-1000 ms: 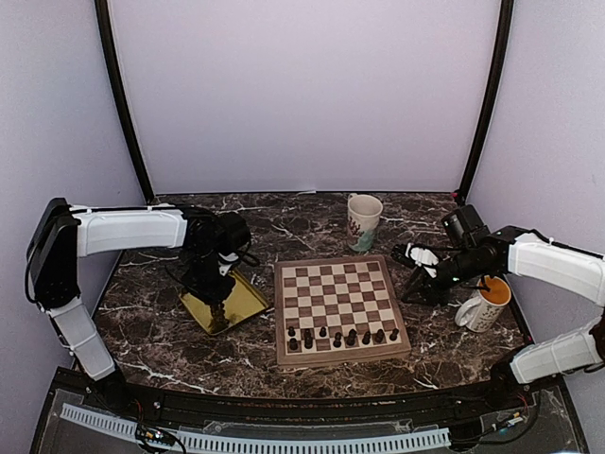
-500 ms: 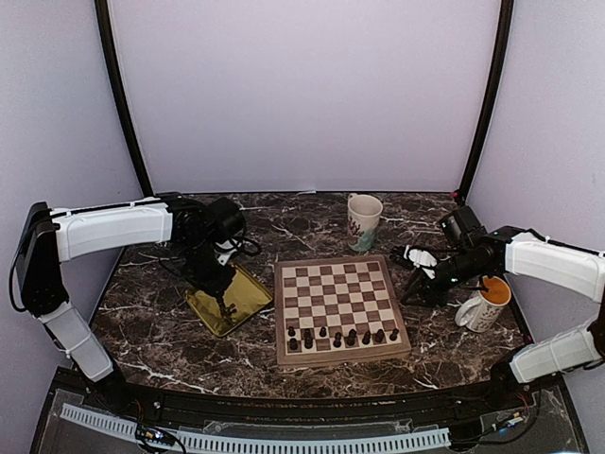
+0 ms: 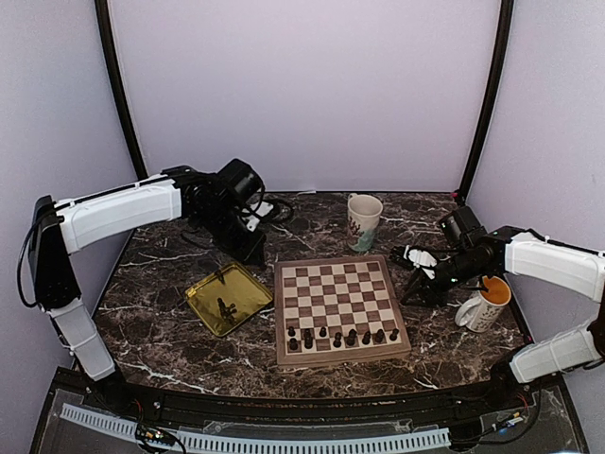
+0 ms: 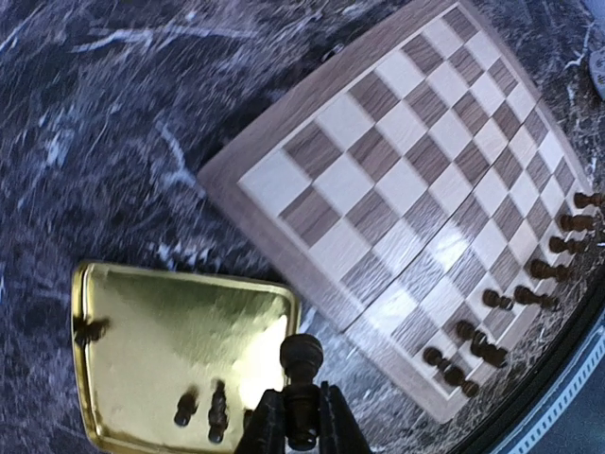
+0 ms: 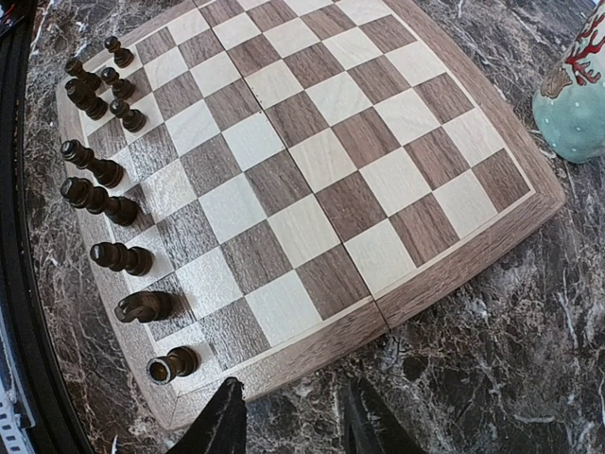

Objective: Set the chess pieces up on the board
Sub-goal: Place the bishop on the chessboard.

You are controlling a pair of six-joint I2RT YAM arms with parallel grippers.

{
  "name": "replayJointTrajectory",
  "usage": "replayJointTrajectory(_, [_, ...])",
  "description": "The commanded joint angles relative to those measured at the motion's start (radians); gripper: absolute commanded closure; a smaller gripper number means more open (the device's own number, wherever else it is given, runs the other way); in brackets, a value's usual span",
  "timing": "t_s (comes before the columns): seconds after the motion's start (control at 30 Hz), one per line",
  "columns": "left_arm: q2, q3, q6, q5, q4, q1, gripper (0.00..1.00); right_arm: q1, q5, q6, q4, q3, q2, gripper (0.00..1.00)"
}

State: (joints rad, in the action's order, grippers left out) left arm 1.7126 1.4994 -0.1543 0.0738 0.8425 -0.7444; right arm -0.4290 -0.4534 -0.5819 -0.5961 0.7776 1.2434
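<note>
1. From overhead, the left gripper (image 3: 253, 253) hangs above the dark marble table (image 3: 161, 342), between the gold tray (image 3: 210, 288) and the far left corner of the board (image 3: 337, 284). Whether it holds anything cannot be read from that height.
2. Only the left wrist camera settles it. The fingers are pinched tight on a single piece (image 4: 301, 376), dark and round-headed, held upright with its head standing above the fingertips.
3. The same wrist view shows at least three small dark figures in the tray (image 4: 142, 322), two lying near one edge and one near the rim at the left. Overhead they merge into a smudge.
4. The right gripper (image 3: 413, 284) sits low over the marble just off the board's right side, near an orange-lined mug (image 3: 487, 305).
5. Its own camera shows the two fingers (image 5: 227, 407) spread apart, with bare marble between them and nothing held.
6. That view also shows the red coral pattern on a second mug (image 5: 577, 95), which stands beyond the board's far edge.
7. The board lies flat at the centre of the table, brown and cream squares inside a brown wood rim.
8. Roughly ten chess pieces (image 5: 104, 203) stand near its near edge, most in a single line, a few doubled up at the left end. They are tiny, dark brown-black and glossy.
</note>
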Motion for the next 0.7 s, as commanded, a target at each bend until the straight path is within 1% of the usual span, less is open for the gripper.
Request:
replayJointTrajectory(0.0, [0.111, 0.145, 0.090, 0.035, 0.019, -0.064, 0.96, 0.005, 0.002, 0.016, 0.011, 0.009, -0.007, 0.64])
replayJointTrajectory(0.17, [0.253, 0.315, 0.142, 0.035, 0.082, -0.152, 0.96, 0.006, 0.006, 0.022, 0.012, 0.009, -0.020, 0.64])
replayJointTrajectory(0.3, [0.346, 0.404, 0.151, 0.029, 0.116, -0.195, 0.96, 0.009, 0.004, 0.019, 0.012, 0.008, -0.030, 0.64])
replayJointTrajectory(0.5, [0.419, 0.439, 0.153, 0.034, 0.135, -0.217, 0.96, 0.010, 0.000, 0.018, 0.012, 0.006, -0.037, 0.64])
replayJointTrajectory(0.67, [0.472, 0.457, 0.143, 0.035, 0.165, -0.219, 0.93, 0.009, -0.003, 0.014, 0.011, 0.006, -0.035, 0.63])
